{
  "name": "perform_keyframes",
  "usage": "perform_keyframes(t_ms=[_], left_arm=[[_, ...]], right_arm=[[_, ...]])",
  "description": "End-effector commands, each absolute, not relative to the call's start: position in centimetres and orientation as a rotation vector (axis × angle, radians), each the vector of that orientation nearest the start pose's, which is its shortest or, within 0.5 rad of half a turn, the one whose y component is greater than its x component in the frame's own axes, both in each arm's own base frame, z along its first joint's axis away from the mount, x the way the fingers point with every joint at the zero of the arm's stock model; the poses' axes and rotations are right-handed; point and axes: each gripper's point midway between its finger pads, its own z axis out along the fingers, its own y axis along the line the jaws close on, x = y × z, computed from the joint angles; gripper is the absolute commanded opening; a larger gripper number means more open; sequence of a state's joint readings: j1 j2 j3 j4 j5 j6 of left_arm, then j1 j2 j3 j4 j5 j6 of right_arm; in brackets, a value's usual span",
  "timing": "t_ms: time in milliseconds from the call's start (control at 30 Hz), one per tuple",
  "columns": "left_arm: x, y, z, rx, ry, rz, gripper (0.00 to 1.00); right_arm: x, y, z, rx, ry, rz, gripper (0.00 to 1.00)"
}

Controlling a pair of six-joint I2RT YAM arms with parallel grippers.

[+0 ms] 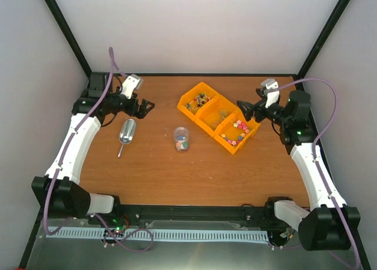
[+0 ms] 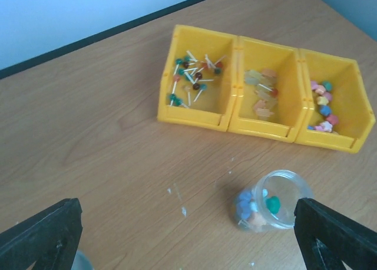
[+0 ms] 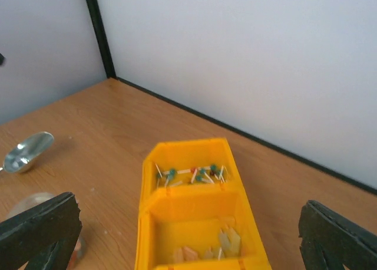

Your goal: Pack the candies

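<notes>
The candies [image 1: 238,132] are small pastel pieces lying in the nearest of three joined yellow bins [image 1: 231,145]; in the left wrist view the candies [image 2: 323,105] sit in the rightmost bin [image 2: 330,141]. A clear jar [image 1: 181,139] stands on the table with a few candies inside, and the jar [image 2: 272,200] shows blue, green and orange pieces at its bottom. My left gripper [image 1: 146,106] hovers open at the back left, its fingers [image 2: 41,234] spread wide with nothing between them. My right gripper [image 1: 241,107] is open above the bins, fingers [image 3: 339,237] wide apart and empty.
A metal scoop [image 1: 126,132] lies on the wooden table left of the jar, also seen as the scoop [image 3: 26,152]. The far bin [image 2: 197,114] holds lollipops [image 3: 191,174]; the middle bin [image 2: 265,125] holds pale flat pieces. White walls enclose the table.
</notes>
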State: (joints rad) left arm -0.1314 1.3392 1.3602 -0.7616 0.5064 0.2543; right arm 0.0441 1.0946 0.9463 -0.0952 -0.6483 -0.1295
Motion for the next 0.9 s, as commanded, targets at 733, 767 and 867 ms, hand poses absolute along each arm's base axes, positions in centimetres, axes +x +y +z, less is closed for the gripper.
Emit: perform_keyframes(t_ms=[733,767,867], left_arm=[[31.8,-9.2,20.3,0.425,2.344,-0.547,1.00],[31.8,-9.2,20.2,0.420,2.344,-0.548,1.00],[32.0,-9.0,19.7,0.393,2.358,-0.535,1.00]], right_arm=[[31.7,7.3,20.1,-0.486,1.962,0.549,1.00],[31.6,7.4,20.1,-0.486,1.959,0.553,1.00],[31.7,7.4,20.1,-0.482,1.957,0.555,1.00]])
